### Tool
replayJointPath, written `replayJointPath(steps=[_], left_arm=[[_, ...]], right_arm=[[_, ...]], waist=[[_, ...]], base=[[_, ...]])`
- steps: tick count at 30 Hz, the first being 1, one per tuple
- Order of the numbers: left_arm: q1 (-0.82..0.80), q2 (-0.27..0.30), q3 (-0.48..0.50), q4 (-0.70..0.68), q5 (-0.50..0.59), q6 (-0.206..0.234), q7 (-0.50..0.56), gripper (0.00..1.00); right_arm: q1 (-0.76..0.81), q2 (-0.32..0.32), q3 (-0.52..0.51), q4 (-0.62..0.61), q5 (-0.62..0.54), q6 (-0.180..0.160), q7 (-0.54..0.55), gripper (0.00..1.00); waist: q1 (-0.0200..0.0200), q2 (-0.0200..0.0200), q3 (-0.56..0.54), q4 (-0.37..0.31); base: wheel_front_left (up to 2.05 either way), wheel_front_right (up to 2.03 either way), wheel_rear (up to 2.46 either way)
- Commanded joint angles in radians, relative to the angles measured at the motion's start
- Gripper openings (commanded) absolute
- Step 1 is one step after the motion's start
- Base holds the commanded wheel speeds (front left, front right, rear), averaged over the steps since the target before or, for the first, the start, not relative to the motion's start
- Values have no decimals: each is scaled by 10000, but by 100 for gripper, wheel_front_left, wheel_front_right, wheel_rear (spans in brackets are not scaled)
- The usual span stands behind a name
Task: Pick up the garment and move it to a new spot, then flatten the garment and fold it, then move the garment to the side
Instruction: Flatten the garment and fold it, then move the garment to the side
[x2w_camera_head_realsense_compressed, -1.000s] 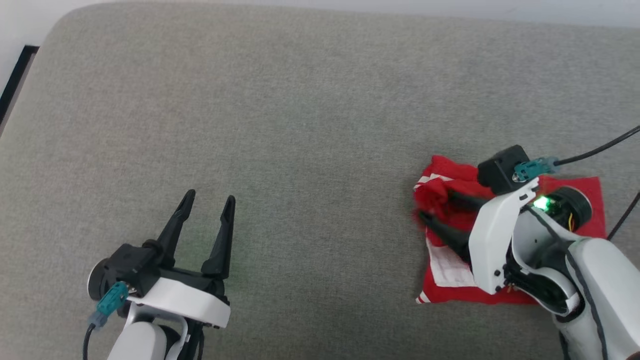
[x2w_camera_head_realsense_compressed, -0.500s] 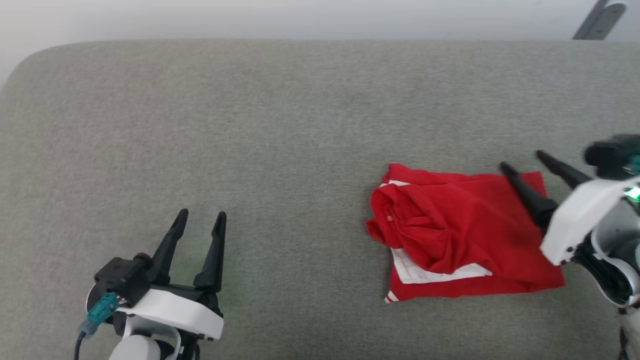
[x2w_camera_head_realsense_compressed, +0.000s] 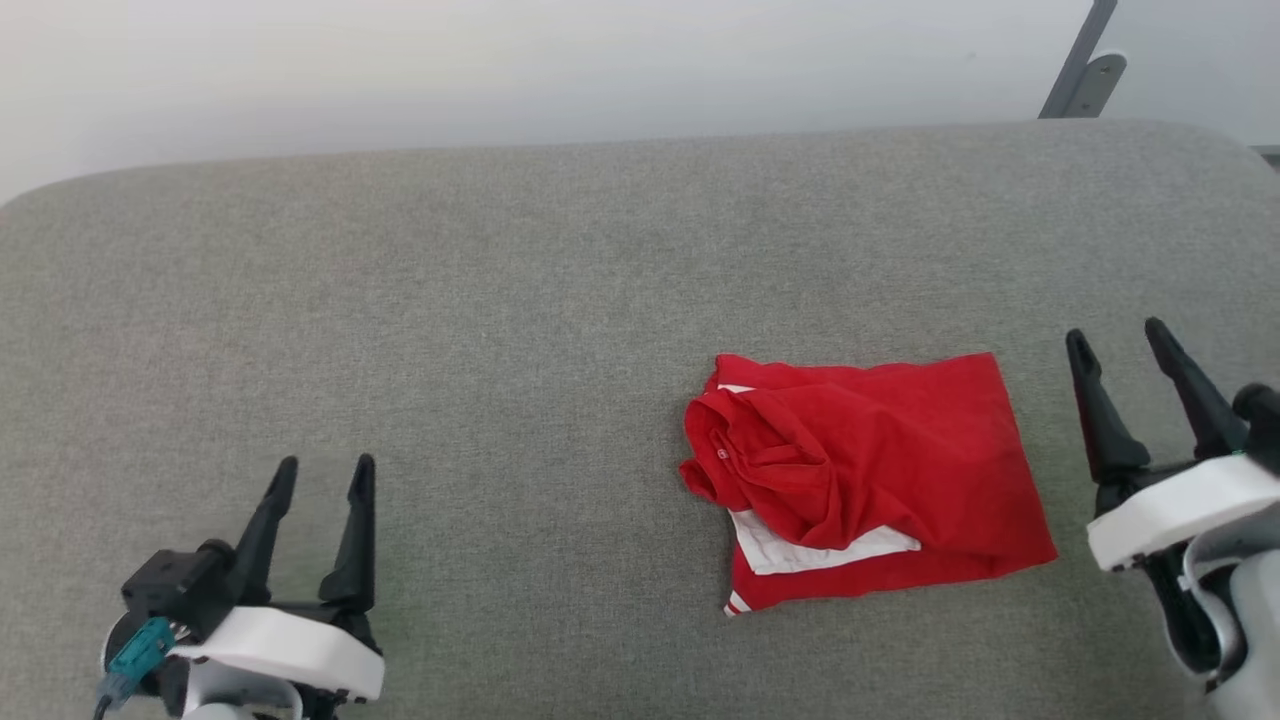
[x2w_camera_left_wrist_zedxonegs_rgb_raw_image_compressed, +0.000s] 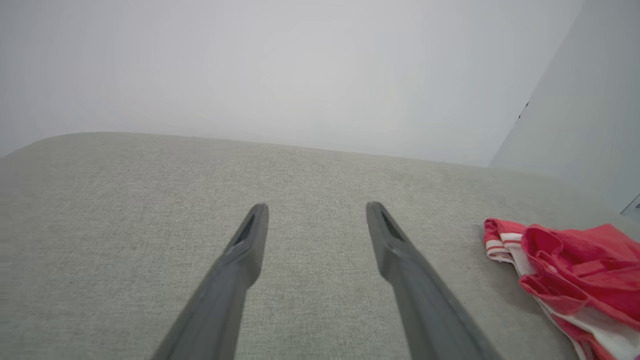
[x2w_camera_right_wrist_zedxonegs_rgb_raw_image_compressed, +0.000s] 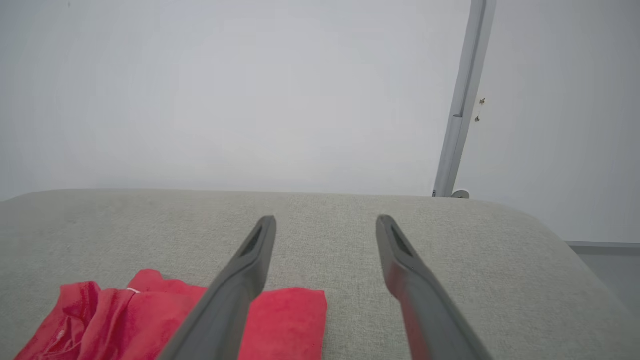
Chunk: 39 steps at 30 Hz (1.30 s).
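Garment (x2w_camera_head_realsense_compressed: 880, 470) lies right of centre in the head view, on the grey padded surface (x2w_camera_head_realsense_compressed: 480, 300), folded into a rough rectangle. The collar (x2w_camera_head_realsense_compressed: 730, 455) is bunched in a raised lump at its left edge, and a white sleeve end (x2w_camera_head_realsense_compressed: 800, 550) protrudes at its lower left. Right gripper (x2w_camera_head_realsense_compressed: 1115, 332) stands at the right of the frame, just beside the garment's right edge but not touching it, fingers spread and empty. Left gripper (x2w_camera_head_realsense_compressed: 326, 462) sits at the lower left, well apart from the cloth, likewise spread and empty. Assessed risks: the fold looks loose and uneven, so a pinch catching only the top layer would probably peel it open. Dragging across the coarse upholstery could leave the lower layers behind. A low sweep of the right fingers might snag the near corner. The surface's rounded right edge is near, so overshooting could let the cloth slide off.
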Motion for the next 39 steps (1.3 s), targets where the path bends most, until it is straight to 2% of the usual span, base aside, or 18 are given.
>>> replayJointPath(steps=[1, 7, 16, 24, 30, 33, 35, 36, 37, 39], left_arm=[[149, 27, 69, -88, 133, 10, -50, 100], [761, 11, 436, -555, 300, 10, -50, 100], [1875, -333, 1090, -1546, 515, 10, -50, 100], [1826, -419, 1105, -1786, 653, 10, -52, 100], [1523, -427, 950, -1880, 711, 10, -50, 100], [1195, -368, 729, -1805, 730, 10, -50, 100], [873, -331, 526, -1748, 689, 10, -50, 100], [873, -331, 526, -1748, 689, 10, -50, 100], [531, -279, 318, -1659, 623, 10, -50, 100], [210, -237, 125, -1588, 568, 10, -50, 100]], right_arm=[[167, 119, -44, -31, -95, -6, -128, 100], [1160, 425, -708, -548, -384, -6, -327, 100], [2695, 932, -1711, -2046, -756, -6, 256, 100], [2907, 1238, -2023, -2794, -964, -6, 880, 100], [2475, 1105, -1845, -2895, -1059, -6, 1437, 100], [2056, 852, -1635, -2716, -993, -6, 2324, 100], [1744, 529, -1330, -2538, -942, -6, 3321, 100], [1744, 529, -1330, -2538, -942, -6, 3321, 100], [1412, 95, -936, -2406, -877, -6, 4429, 100], [1153, -355, -497, -2355, -596, -6, 5648, 100]], waist=[[0, -1, -45, -25], [0, -1, -202, -10], [0, -1, -234, -28], [0, -1, -170, 1], [0, -1, 153, 90], [0, -1, 486, 164], [0, -1, 751, 227], [0, -1, 751, 227], [0, -1, 1018, 295], [0, -1, 1274, 363]], base=[[0, 0, 0], [0, 0, 0], [0, 0, 0], [0, 0, 0], [0, 0, 0], [0, 0, 0], [0, 0, 0], [0, 0, 0], [0, 0, 0], [0, 0, 0]])
